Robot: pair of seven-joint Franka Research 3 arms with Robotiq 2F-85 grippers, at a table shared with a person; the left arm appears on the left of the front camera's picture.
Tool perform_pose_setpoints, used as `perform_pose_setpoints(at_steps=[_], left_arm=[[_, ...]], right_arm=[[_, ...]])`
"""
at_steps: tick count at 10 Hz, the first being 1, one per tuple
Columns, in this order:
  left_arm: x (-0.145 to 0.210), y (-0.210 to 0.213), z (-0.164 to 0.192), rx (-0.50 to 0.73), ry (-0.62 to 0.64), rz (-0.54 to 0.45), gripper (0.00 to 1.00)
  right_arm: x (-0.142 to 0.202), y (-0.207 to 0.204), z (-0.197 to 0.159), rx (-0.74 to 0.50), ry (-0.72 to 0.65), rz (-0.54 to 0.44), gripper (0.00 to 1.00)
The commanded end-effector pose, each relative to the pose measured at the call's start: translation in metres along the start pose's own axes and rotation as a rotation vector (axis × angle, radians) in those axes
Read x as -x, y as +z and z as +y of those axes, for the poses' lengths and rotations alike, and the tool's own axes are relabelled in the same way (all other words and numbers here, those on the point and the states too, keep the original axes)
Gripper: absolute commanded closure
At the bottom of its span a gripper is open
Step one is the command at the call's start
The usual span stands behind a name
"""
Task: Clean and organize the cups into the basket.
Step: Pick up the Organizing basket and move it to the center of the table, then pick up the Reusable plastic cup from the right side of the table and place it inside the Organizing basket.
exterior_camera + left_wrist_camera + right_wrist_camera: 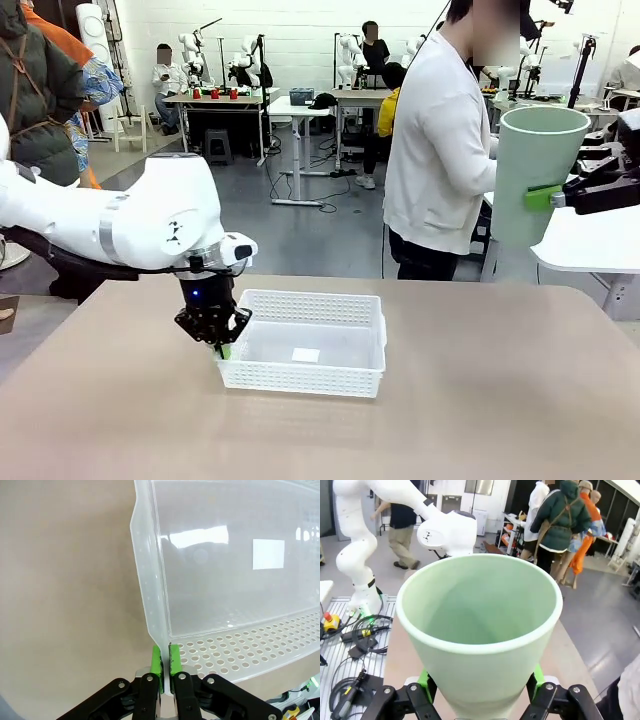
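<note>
The white lattice-sided basket [300,376] rests on the tan table, a little left of centre. My left gripper [221,346] points down at its front-left corner. In the left wrist view, the left gripper [165,659] has its green pads shut on the thin wall of the basket [150,585]. The basket holds no cups; a white label sits on its floor. The pale mint green cup [537,150] hangs upright, high at the right. My right gripper [541,197] holds it with jaws wide apart. In the right wrist view, the cup [480,630] faces me mouth-first and is empty, inside the right gripper [481,692].
A person in a white top [440,150] stands at the far side of the table, just left of the raised cup. A white side table [590,245] lies behind the right gripper. The tan tabletop [470,400] lies bare around the basket.
</note>
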State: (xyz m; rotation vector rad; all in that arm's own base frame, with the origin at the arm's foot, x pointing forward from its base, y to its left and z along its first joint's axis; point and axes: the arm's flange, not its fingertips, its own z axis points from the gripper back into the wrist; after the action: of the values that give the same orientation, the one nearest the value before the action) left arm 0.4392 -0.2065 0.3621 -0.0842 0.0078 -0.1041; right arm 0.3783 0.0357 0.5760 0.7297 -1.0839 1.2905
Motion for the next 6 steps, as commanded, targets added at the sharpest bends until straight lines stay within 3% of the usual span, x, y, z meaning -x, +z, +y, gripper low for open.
perform_pose_setpoints(at_steps=[1,2,5,6], left_arm=[[0.002,-0.002,-0.002,0.016,0.028,-0.01,0.96],[0.006,0.003,0.007,0.039,0.029,-0.01,0.96],[0.001,0.0,-0.004,0.002,0.0,-0.005,0.96],[0.001,0.0,-0.004,0.002,0.0,-0.005,0.96]], right_arm=[[0.006,-0.012,-0.003,-0.01,-0.106,0.023,0.3],[0.0,0.0,0.0,0.0,0.0,0.0,0.3],[0.0,0.0,0.0,0.0,0.0,0.0,0.3],[0.001,-0.001,-0.002,-0.001,-0.023,0.004,0.16]])
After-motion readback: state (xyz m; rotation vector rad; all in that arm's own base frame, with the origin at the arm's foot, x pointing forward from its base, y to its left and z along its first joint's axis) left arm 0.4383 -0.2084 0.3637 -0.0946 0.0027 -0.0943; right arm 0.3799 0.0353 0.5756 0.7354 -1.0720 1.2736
